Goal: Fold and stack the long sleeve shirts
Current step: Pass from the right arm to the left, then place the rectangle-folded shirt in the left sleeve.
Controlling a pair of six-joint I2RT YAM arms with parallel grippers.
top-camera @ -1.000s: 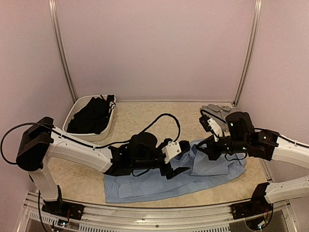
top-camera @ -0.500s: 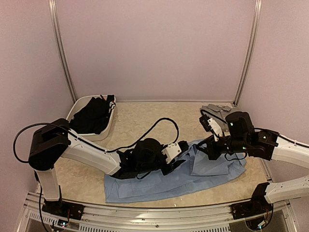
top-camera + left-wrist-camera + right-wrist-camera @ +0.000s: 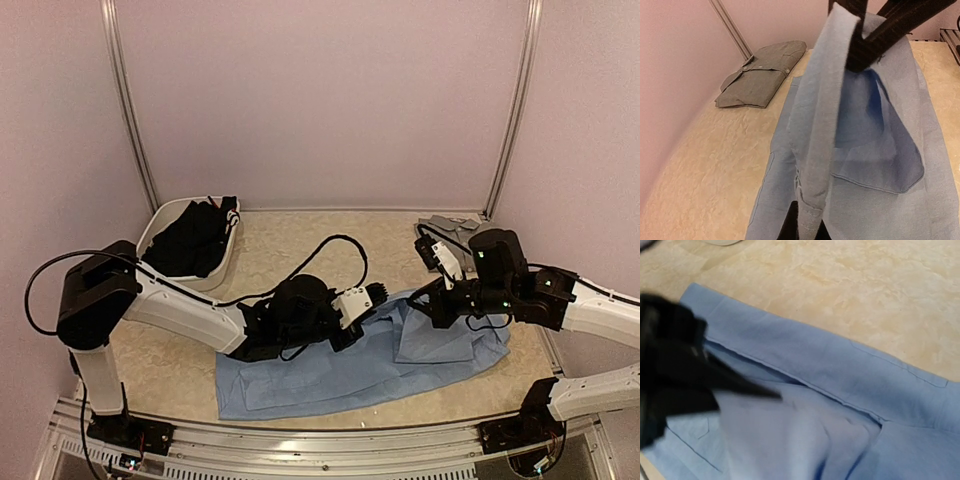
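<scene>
Left gripper (image 3: 378, 296) closed on a raised fold of the light blue cloth shirt (image 3: 330, 375) — right gripper (image 3: 436, 306) clamped on that fold, shirt spread along the near edge of the beige marbled table (image 3: 290, 245), pink walls (image 3: 320, 100).

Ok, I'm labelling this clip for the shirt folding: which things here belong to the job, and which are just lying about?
Job:
blue shirt, spread at the front
grey shirt, folded at the back
black clothing, in the tub

Lying about:
white tub
frame posts
</scene>
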